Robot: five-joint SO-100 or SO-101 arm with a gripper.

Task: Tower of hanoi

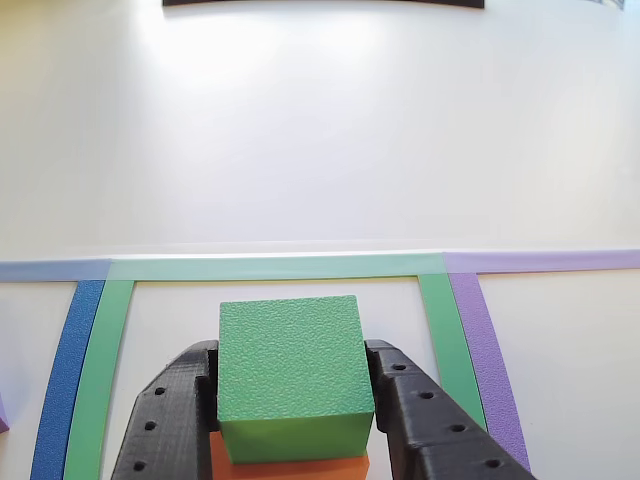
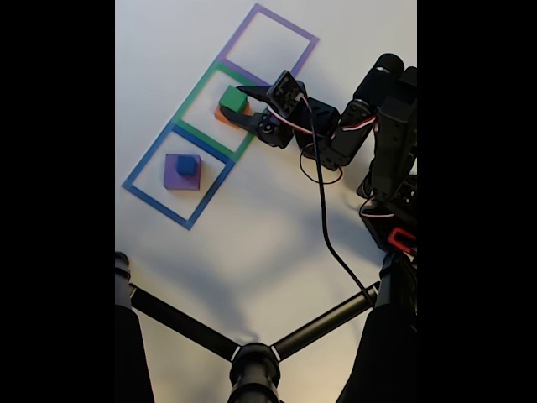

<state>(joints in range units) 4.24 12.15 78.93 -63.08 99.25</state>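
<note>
1. Surface (image 2: pixel 277 218): white and matte, marked with three taped square outlines in a diagonal row in the fixed view.
2. Blue square (image 2: pixel 141 166): lowest and leftmost outline in the fixed view. It encloses a purple block (image 2: pixel 174 177) with a smaller blue block (image 2: pixel 186 165) stacked on top.
3. Green square (image 2: pixel 191 98): middle outline, sharing edges with its neighbours. In the other view its tape frames the blocks on three sides (image 1: pixel 437 325).
4. Purple square (image 2: pixel 281 23): uppermost outline in the fixed view.
5. Green block (image 1: pixel 292 372): a cube held just above the orange block (image 1: pixel 290 467) inside the green square. Seen also in the fixed view (image 2: pixel 232 99), where the orange block (image 2: pixel 223 116) shows just below it.
6. Hand (image 1: pixel 292 395): black, two-fingered, one finger on each side of the green block, both set close against its side faces. Firm grip cannot be told for certain. In the fixed view the hand (image 2: pixel 239 105) straddles the same block.
7. Arm (image 2: pixel 369 109): black, reaching in from the right of the fixed view, with a black cable (image 2: pixel 323 218) trailing down.
8. Tripod (image 2: pixel 252 357): black legs across the bottom of the fixed view.
</note>
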